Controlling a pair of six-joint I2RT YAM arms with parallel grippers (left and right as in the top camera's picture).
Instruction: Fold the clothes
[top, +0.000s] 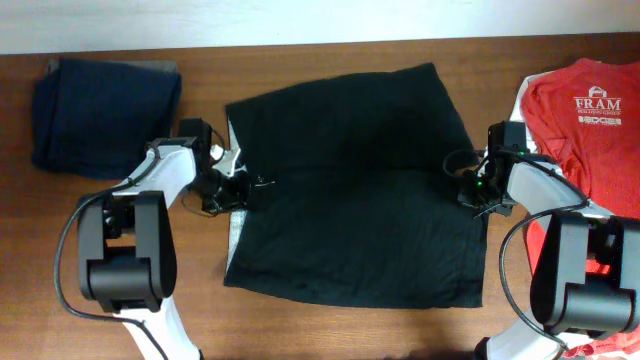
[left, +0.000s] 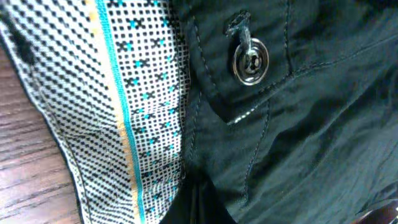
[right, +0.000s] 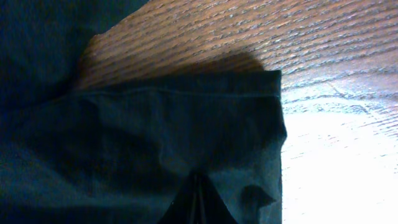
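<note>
The black clothes (top: 350, 190) lie spread flat in the middle of the table, with a pale inner band (top: 233, 235) along the left edge. My left gripper (top: 238, 187) sits at that left edge, shut on the fabric. In the left wrist view its closed fingers (left: 199, 208) pinch the black cloth (left: 311, 137) beside the dotted white band (left: 106, 112) and a metal button (left: 250, 62). My right gripper (top: 470, 188) sits at the right edge. In the right wrist view its closed fingers (right: 198, 202) are on the black cloth (right: 155, 137), in from the hem.
A red T-shirt with white print (top: 590, 110) lies at the right edge of the wooden table (top: 330, 330), partly under the right arm. Folded dark navy clothes (top: 100, 110) lie at the back left. Bare wood (right: 249, 37) shows beyond the hem.
</note>
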